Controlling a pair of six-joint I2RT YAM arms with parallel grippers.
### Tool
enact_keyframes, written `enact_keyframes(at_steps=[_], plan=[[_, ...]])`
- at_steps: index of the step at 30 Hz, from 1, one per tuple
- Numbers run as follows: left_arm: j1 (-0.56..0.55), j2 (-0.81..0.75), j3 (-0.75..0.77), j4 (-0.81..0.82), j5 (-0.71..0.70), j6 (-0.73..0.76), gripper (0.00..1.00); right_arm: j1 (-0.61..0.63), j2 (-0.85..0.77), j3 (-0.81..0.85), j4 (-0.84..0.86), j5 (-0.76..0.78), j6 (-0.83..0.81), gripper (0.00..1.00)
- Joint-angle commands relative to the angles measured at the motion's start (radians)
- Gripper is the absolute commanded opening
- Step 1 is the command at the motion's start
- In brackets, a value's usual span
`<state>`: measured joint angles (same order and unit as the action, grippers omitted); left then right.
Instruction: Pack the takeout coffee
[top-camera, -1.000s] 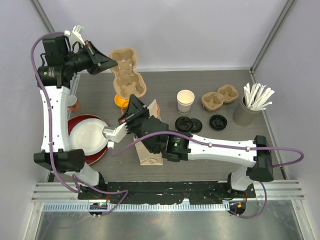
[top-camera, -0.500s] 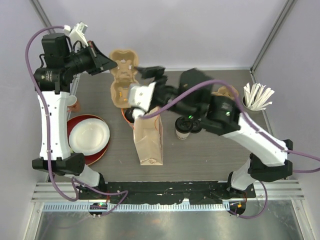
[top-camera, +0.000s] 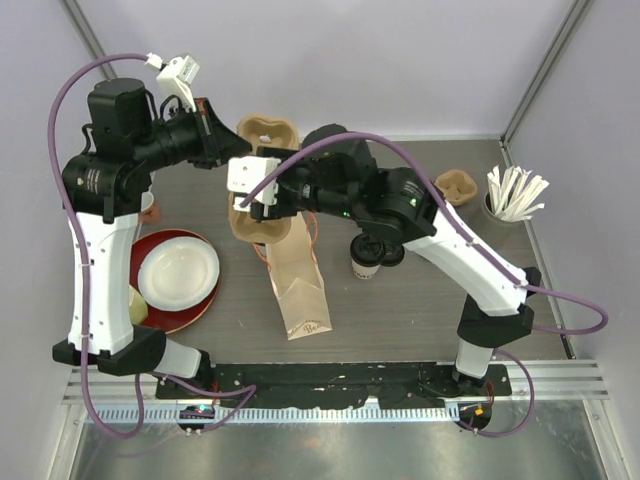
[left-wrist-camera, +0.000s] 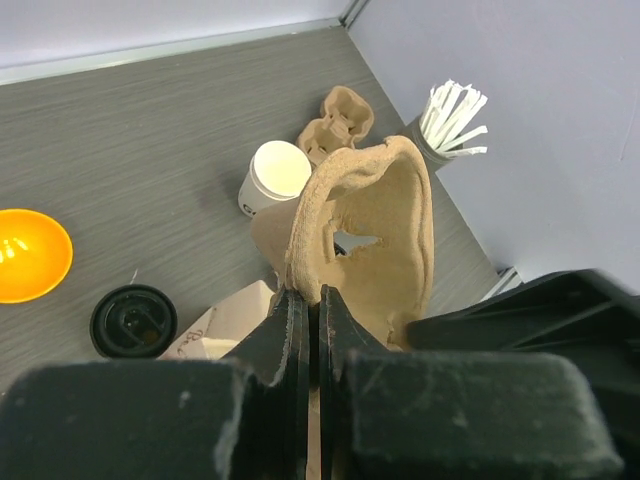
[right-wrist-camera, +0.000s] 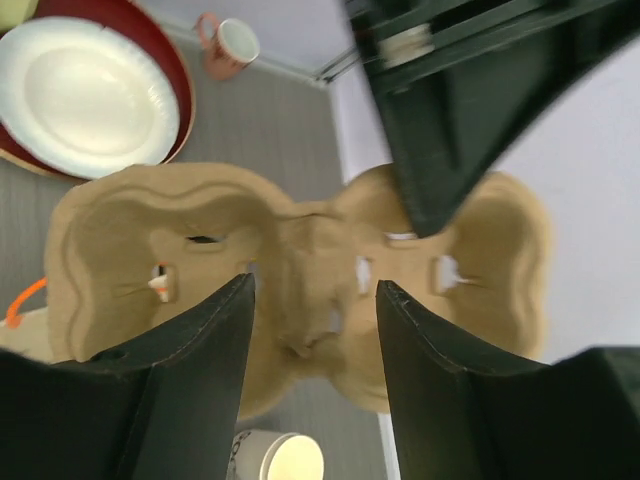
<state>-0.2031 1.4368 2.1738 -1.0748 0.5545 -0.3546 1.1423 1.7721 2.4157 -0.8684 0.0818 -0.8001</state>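
Takeout coffee, a small white paper cup, stands on the desk, unpacked. Left gripper pinches the rim of the brown moulded-pulp cup carrier; right gripper, jaws apart, straddles its middle. Opposed pulls could tear it.
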Motion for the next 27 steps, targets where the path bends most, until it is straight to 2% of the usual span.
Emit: enact_keyframes(at_steps=[1,6,14,21,27], plan=[[-0.021,-0.015,0.076,0.015,-0.033,0.017,0.0,0.008,-0.026,0.04,-0.072,-0.04,0.021,0.56],[-0.021,-0.007,0.121,0.027,-0.07,0.014,0.0,0.037,-0.031,-0.003,-0.008,0.091,-0.019,0.57],[-0.025,-0.015,0.087,0.035,0.008,-0.023,0.0,0.043,-0.019,-0.018,0.028,0.164,-0.076,0.52],[-0.039,-0.022,0.044,0.047,0.03,-0.043,0.0,0.043,0.024,-0.015,0.039,0.257,-0.12,0.41],[-0.061,-0.022,-0.022,0.075,0.059,-0.064,0.0,0.043,0.035,-0.033,0.034,0.254,-0.148,0.47]])
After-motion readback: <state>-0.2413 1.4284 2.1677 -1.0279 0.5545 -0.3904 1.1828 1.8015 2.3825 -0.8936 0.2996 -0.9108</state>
